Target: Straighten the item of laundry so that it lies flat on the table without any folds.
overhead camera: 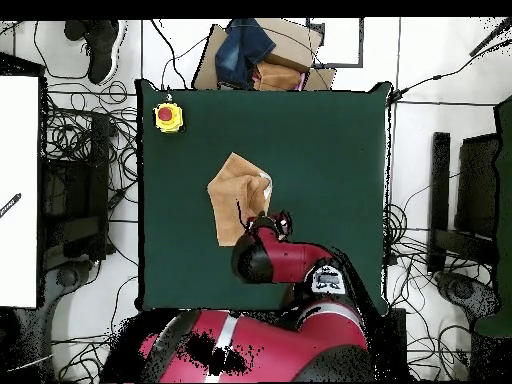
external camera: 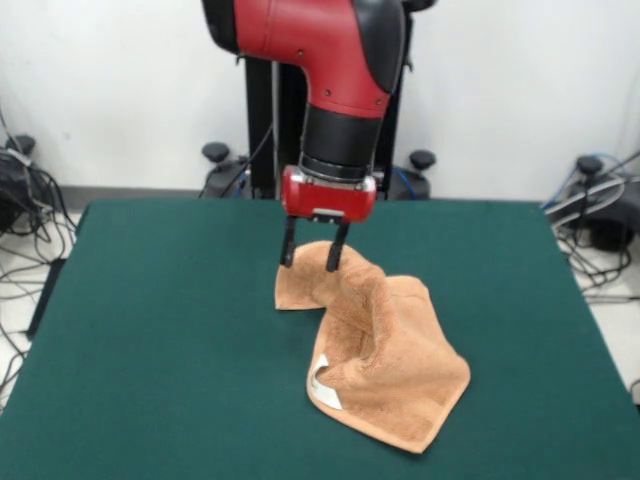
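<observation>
The tan-orange towel [external camera: 385,355] lies crumpled on the dark green table [external camera: 160,330], right of centre in the front view. Its far part lies loosely folded on the table, with a ridge running toward the near right. A white label [external camera: 323,386] shows at the near left edge. My gripper [external camera: 310,258] points down at a slight tilt over that part, its two fingers open above the cloth. In the overhead view the towel [overhead camera: 236,193] lies mid-table and my arm covers its lower edge.
A yellow box with a red button [overhead camera: 168,117] sits at the table's [overhead camera: 330,150] top left corner in the overhead view. Cables and stands lie on the floor around the table. A cardboard box with cloth [overhead camera: 262,55] sits beyond the top edge.
</observation>
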`<action>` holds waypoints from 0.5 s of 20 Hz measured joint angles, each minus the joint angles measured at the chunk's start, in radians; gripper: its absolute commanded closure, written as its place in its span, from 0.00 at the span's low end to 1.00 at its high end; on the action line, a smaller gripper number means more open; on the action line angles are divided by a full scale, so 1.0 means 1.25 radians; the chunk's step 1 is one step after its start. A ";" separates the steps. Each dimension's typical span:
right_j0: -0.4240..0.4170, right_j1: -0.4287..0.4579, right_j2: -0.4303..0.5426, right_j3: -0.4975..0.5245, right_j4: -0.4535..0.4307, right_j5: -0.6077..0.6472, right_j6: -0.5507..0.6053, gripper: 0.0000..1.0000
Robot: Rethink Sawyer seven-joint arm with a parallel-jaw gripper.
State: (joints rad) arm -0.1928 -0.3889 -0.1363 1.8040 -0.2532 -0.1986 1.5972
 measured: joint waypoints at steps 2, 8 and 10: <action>-0.013 0.006 0.000 -0.004 -0.011 -0.004 0.000 0.00; -0.047 0.036 0.000 -0.012 -0.027 -0.026 0.000 0.00; -0.048 0.051 -0.002 -0.013 -0.027 -0.039 0.000 0.00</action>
State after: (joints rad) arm -0.2526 -0.3246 -0.1394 1.7880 -0.2874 -0.2473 1.5972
